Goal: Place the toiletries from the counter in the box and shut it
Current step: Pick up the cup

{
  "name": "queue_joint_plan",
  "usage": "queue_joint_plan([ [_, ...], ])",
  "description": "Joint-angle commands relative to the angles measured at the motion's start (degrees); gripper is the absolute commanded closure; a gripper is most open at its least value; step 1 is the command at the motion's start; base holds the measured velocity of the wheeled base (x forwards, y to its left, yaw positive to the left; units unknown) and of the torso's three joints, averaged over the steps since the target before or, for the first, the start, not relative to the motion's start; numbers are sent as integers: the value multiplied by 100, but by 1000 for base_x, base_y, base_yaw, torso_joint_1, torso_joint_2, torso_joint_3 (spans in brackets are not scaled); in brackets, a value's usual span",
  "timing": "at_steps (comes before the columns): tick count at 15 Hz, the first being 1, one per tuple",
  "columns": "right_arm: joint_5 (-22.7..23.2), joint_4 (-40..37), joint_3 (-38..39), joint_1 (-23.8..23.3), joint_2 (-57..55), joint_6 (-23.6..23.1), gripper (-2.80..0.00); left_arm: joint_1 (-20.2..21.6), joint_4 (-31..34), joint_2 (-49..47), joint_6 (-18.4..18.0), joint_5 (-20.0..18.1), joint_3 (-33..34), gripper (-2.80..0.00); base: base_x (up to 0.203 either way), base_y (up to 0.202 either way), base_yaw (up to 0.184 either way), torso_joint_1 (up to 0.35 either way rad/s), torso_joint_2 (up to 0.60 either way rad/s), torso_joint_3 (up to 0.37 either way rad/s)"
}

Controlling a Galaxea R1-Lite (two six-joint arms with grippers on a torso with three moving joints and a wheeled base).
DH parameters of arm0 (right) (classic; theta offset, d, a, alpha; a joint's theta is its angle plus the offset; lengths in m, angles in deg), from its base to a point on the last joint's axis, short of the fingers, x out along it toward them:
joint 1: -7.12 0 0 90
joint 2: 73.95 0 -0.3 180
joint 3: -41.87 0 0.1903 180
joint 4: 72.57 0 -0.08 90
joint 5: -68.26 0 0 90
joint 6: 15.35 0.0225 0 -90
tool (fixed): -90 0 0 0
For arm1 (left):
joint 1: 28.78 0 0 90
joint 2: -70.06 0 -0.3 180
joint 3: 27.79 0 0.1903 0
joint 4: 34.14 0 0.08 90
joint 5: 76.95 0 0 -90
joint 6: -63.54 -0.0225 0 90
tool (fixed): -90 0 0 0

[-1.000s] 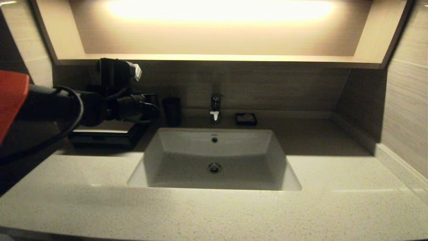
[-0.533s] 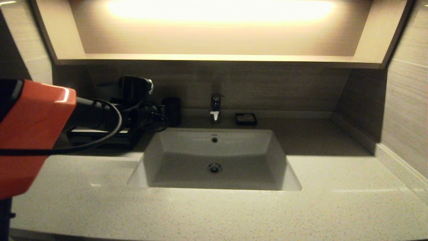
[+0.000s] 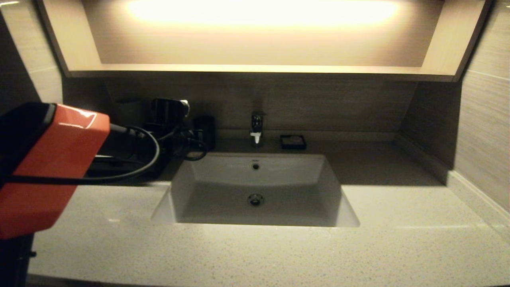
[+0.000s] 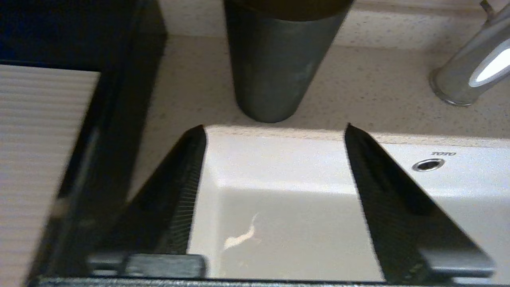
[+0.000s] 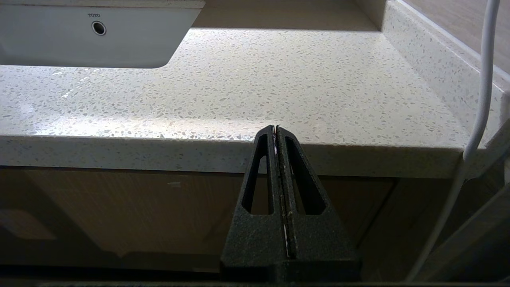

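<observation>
No toiletries show in any view. The black box stands at the back left of the counter, mostly hidden behind my left arm. In the left wrist view its black frame and pale ribbed top show. My left gripper is open and empty, just right of the box, over the back left corner of the sink and in front of a dark cup. My right gripper is shut and empty, parked a little above the counter's front edge.
The white sink is set in the middle of the counter. A faucet and a small black soap dish stand behind it, and the dark cup stands to their left. A white cable hangs by the right arm.
My left arm has swung to the right and lowered, from above the box to beside the cup at the sink's back left corner. The right arm has not moved.
</observation>
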Motion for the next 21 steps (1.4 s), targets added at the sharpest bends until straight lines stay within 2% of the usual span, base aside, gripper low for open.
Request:
queue_joint_plan([
  [1, 2, 0, 9, 1, -5, 0, 0, -59, -130, -160, 1, 7, -14, -280, 0, 0, 0, 0, 0, 0],
  [5, 2, 0, 9, 1, -5, 0, 0, -69, -150, -396, -19, 184, -308, -280, 0, 0, 0, 0, 0, 0],
  [21, 2, 0, 9, 1, -5, 0, 0, -67, -141, -1165, -25, 226, -1263, -280, 0, 0, 0, 0, 0, 0],
])
